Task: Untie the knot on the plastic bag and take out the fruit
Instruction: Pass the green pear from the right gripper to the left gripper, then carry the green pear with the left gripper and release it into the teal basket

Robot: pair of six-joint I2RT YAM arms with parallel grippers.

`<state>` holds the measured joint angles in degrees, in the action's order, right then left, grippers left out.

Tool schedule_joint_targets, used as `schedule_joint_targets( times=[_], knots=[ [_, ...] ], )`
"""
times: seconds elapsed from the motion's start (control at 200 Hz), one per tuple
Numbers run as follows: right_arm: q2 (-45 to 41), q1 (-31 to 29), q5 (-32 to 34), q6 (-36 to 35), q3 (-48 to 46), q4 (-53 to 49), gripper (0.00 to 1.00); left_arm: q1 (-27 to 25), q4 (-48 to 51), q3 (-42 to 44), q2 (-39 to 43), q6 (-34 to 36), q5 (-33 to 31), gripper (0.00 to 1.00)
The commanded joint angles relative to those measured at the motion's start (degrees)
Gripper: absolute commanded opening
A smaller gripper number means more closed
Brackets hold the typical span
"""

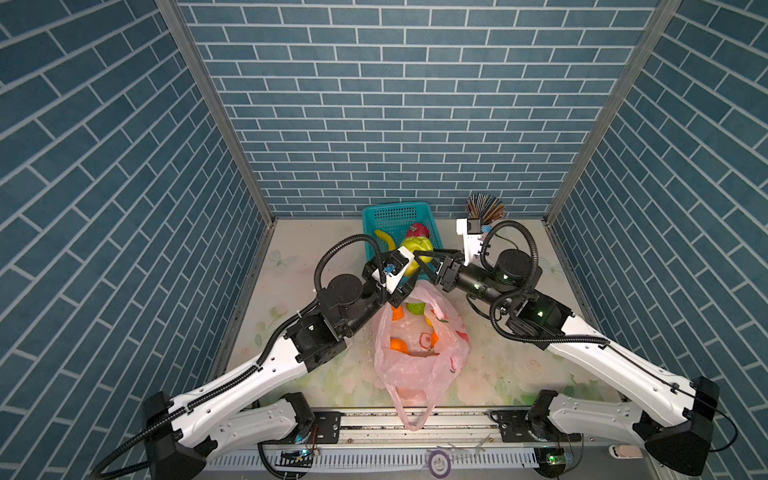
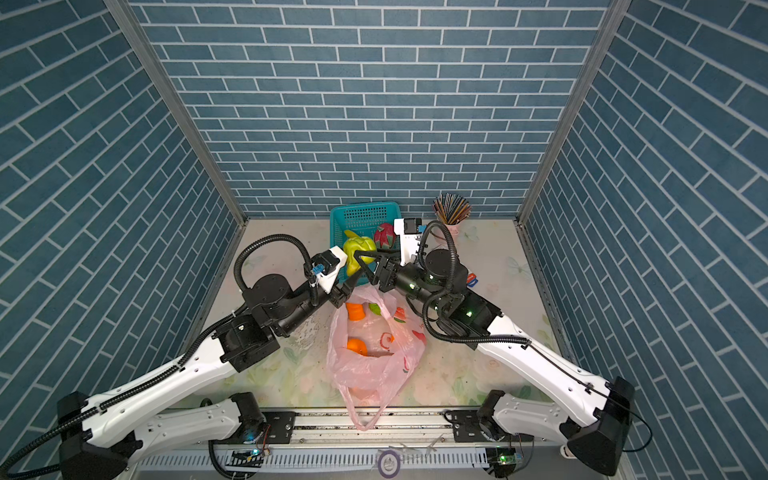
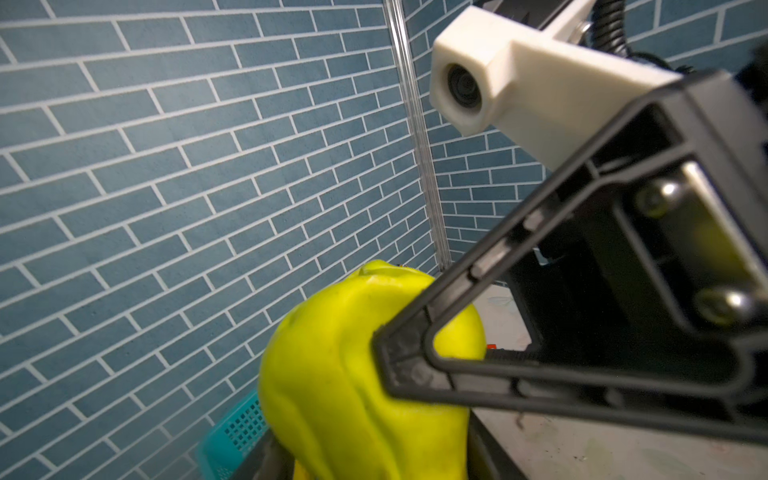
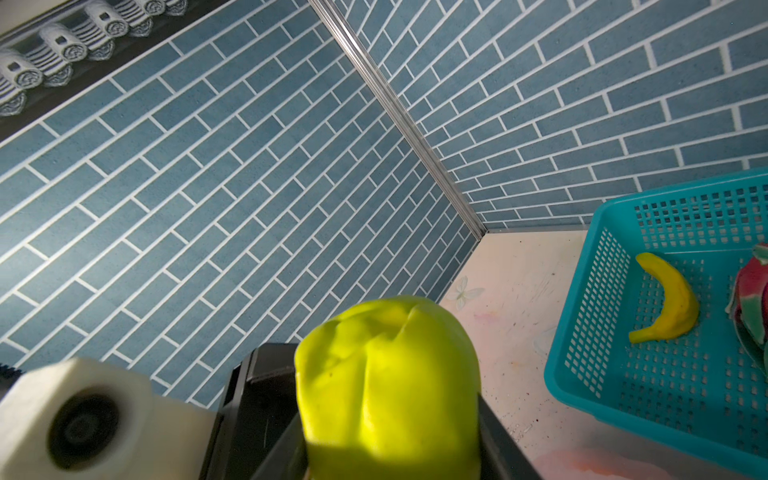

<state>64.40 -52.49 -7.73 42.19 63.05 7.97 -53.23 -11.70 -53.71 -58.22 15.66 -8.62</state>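
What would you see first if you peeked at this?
The bright yellow-green fruit jumps out, caught between the left gripper and the right gripper, right by the teal basket. Just in front of them lies the pink plastic bag, open, with oranges showing inside.

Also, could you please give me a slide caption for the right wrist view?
Right gripper holds a yellow-green fruit near the teal basket, which contains a banana and a dragon fruit.
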Motion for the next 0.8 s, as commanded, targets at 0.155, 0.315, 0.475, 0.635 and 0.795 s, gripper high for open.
schedule_joint_targets(
  times=[0.155,0.315,0.475,0.635,0.795],
  knots=[
    [0.4,-0.6,-1.1,1.3,0.5,0.4,0.56,-0.3,-2.7,-2.6,-1.3,1.7,-1.4,0.41],
    [-1.4,-0.6,2.9,-0.1,0.9,0.5,0.71,-0.4,-2.7,-3.6,-2.5,1.4,-3.7,0.37],
    [-3.8,-0.6,6.5,-3.1,-0.1,2.1,0.79,1.5,-3.8,-4.8,-3.8,-1.5,-5.7,0.31],
    [-5.4,-0.4,9.7,-6.1,-1.1,2.3,0.81,6.6,-3.6,-7.0,-6.1,-6.0,-2.8,0.30],
    [-5.8,0.2,12.9,-9.1,-1.8,0.9,0.83,11.9,-1.9,-10.9,-10.9,-9.6,0.5,0.29]
  ],
)
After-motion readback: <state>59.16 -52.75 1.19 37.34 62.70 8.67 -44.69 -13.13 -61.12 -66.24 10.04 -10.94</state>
